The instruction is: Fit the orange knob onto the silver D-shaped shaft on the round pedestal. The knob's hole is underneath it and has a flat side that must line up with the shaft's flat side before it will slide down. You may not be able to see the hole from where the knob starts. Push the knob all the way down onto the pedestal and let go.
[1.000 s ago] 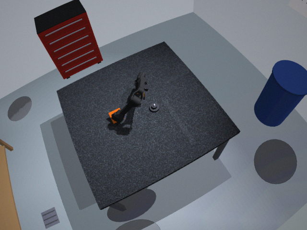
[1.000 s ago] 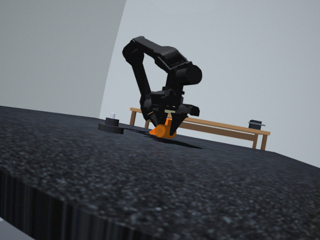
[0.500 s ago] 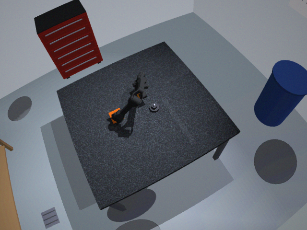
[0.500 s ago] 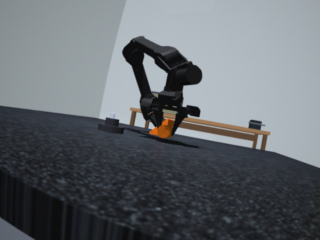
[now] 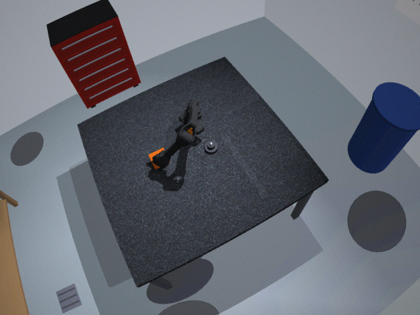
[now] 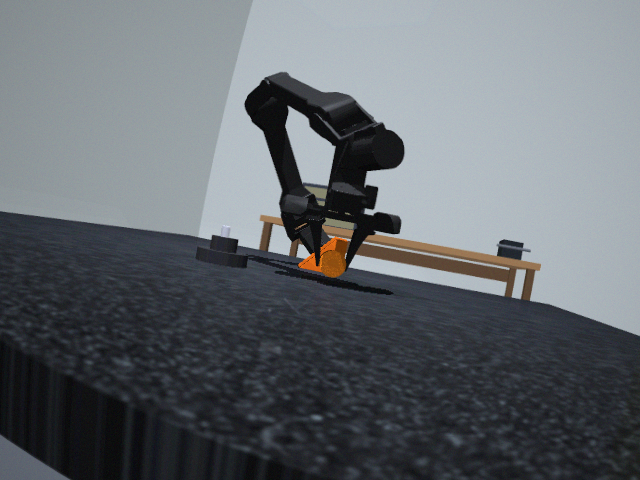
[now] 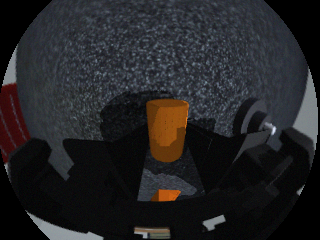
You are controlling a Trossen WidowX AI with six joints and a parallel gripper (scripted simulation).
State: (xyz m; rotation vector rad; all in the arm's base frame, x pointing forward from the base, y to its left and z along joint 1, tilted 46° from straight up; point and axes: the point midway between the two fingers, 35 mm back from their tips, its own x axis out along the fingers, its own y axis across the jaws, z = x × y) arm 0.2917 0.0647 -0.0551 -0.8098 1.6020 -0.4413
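The orange knob is a short cylinder held between the fingertips of my gripper, which is shut on it. In the exterior view the knob lies on its side, low over the table, with a plain round face toward the camera. No hole shows, and I cannot tell whether the knob touches the table. The dark round pedestal stands apart from the knob, to its left in the exterior view. Its silver shaft is bare and upright. The shaft's flat side cannot be made out.
The dark speckled table carries everything. The arm's base stands on an orange plate behind the gripper. A red drawer cabinet, a blue cylinder and a wooden bench stand beyond the table.
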